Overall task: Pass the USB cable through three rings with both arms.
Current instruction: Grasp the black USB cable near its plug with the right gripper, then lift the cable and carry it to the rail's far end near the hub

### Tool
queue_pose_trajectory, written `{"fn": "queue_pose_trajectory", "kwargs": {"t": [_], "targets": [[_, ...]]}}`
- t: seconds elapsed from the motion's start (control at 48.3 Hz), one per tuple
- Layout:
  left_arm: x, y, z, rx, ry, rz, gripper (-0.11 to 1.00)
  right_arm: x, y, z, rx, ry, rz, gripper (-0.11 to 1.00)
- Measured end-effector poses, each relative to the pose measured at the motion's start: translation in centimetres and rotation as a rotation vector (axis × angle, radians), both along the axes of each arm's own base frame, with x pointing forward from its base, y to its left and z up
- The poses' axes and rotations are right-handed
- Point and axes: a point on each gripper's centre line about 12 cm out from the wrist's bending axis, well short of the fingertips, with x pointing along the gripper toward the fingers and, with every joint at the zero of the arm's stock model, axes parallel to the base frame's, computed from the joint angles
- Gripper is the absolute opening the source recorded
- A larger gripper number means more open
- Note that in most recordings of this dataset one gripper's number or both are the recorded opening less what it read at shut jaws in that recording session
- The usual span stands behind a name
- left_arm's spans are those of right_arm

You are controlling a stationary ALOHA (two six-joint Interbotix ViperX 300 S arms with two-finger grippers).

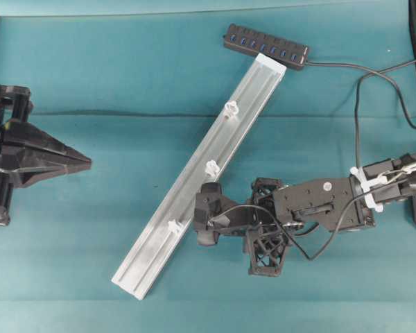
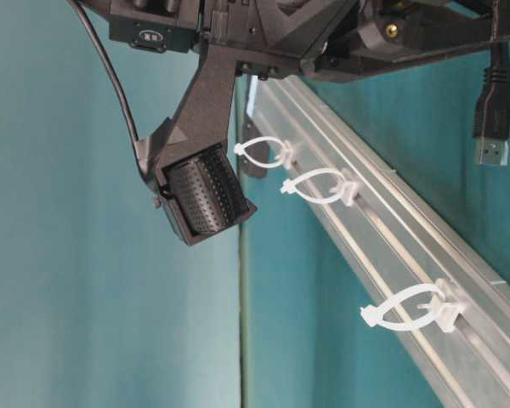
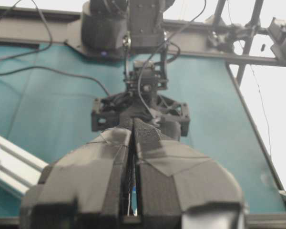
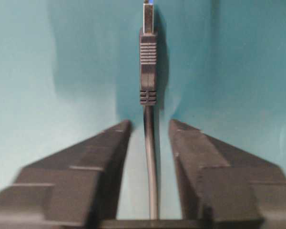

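R claw (image 4: 148, 131): half-open, USB cable (image 4: 148, 57) betw fingers, untouched.
L claw (image 3: 133, 143): closed, empty.
Rings (image 1: 213, 167): unthreaded.

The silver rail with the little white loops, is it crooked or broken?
The silver rail lies slanted across the teal table, its top end at the black hub. It looks whole, and all three rings sit on it. Nothing looks spilled or broken.

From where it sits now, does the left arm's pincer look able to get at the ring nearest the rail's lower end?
Probably yes. The shut left pincer points across bare teal cloth toward the silver aluminium rail, with nothing lying between it and the whitish plastic ring. The right pincer crowds the ring's far side.
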Motion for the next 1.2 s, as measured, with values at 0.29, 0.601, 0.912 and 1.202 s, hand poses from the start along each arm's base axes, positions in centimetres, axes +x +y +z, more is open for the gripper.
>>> {"fn": "queue_pose_trajectory", "kwargs": {"t": [0.29,0.601,0.912,1.202], "targets": [[0.0,0.0,0.0,0.000,0.002,0.000,-0.02,-0.3,0.0,-0.1,-0.003,0.021,0.001,0.13],[0.0,0.0,0.0,0.002,0.000,0.000,-0.02,-0.2,0.0,-0.1,-0.002,0.023,0.002,0.12],[-0.1,0.0,0.1,0.000,-0.003,0.000,-0.02,-0.9,0.2,0.9,-0.003,0.038,0.018,0.12],[-0.1,0.0,0.1,0.001,-0.005,0.000,-0.02,-1.4,-2.1,5.3,-0.003,0.062,0.043,0.12]]}}
